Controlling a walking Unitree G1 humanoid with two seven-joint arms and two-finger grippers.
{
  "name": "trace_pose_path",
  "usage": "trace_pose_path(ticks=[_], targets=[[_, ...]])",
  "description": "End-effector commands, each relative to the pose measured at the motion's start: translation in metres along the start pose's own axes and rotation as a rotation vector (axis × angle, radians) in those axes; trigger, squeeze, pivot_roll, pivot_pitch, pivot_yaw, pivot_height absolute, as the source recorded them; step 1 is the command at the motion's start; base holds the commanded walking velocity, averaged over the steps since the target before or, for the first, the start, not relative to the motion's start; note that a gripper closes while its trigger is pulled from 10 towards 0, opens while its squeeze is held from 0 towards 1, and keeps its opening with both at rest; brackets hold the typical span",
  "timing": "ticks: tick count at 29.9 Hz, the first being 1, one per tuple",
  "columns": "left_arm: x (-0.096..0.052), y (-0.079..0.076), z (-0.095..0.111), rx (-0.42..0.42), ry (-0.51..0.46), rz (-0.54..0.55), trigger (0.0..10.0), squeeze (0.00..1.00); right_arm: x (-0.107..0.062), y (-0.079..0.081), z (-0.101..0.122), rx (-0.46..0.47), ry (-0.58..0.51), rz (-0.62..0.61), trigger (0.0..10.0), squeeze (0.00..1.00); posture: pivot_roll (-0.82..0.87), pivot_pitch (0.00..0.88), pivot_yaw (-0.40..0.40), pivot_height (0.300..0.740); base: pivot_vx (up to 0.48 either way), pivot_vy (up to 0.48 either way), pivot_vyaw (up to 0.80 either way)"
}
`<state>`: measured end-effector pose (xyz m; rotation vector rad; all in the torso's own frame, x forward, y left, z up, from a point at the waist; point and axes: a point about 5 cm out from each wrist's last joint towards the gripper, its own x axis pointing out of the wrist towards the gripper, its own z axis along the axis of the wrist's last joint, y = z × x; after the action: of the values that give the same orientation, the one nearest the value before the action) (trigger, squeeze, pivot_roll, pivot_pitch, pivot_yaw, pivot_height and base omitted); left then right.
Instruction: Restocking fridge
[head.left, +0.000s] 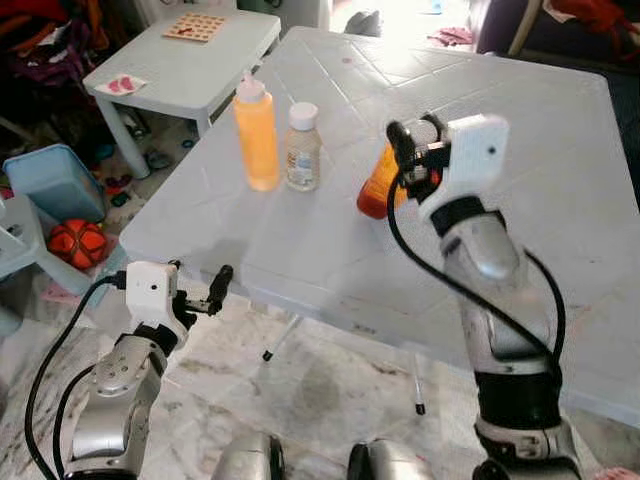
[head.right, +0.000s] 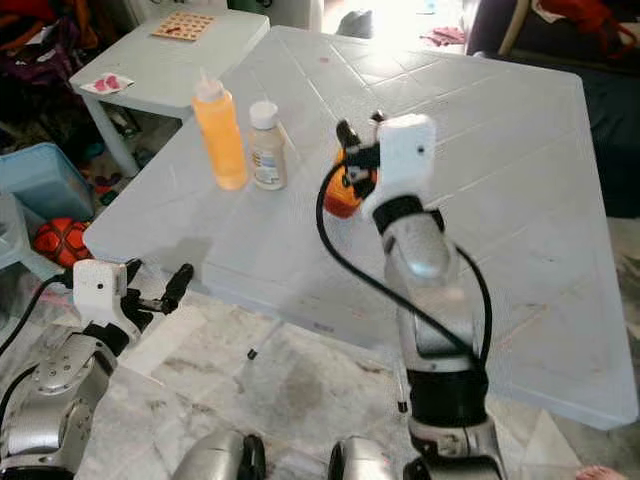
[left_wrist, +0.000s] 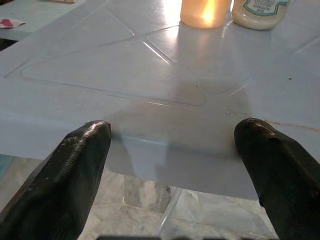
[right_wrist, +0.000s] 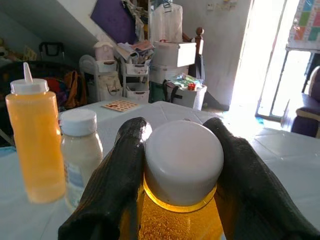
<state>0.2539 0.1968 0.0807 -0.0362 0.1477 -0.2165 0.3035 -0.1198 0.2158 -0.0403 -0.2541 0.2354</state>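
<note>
My right gripper (head.left: 408, 160) is shut on an orange jar (head.left: 375, 190) with a white lid (right_wrist: 183, 162), its black fingers (right_wrist: 115, 185) pressed against both sides just below the lid. The jar is tilted over the middle of the white table (head.left: 540, 130); I cannot tell whether it touches the tabletop. A tall orange squeeze bottle (head.left: 256, 135) and a pale jar with a white cap (head.left: 302, 147) stand upright side by side to the left of it. My left gripper (head.left: 212, 293) is open, low at the table's near left edge, with nothing between its fingers (left_wrist: 75, 170).
A small white side table (head.left: 200, 50) stands at the back left. A blue bin (head.left: 55, 180) and an orange ball (head.left: 77, 243) lie on the floor to the left. Thin table legs (head.left: 280, 335) reach down to the marble floor.
</note>
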Motion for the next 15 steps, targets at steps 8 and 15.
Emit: trace_pose_path(ticks=[8, 15], targets=[[0.008, 0.005, 0.009, 0.023, -0.022, 0.023, 10.0, 0.00, -0.012, -0.003, -0.004, 0.009, 0.007, -0.026, 10.0, 0.00, 0.05, 0.026, 0.012, 0.740, -0.272, 0.000, 0.00], [0.009, 0.006, 0.007, 0.022, -0.028, 0.031, 10.0, 0.00, -0.017, -0.006, -0.007, -0.014, 0.034, -0.045, 10.0, 0.00, 0.04, 0.024, 0.006, 0.740, -0.300, 0.000, 0.00]])
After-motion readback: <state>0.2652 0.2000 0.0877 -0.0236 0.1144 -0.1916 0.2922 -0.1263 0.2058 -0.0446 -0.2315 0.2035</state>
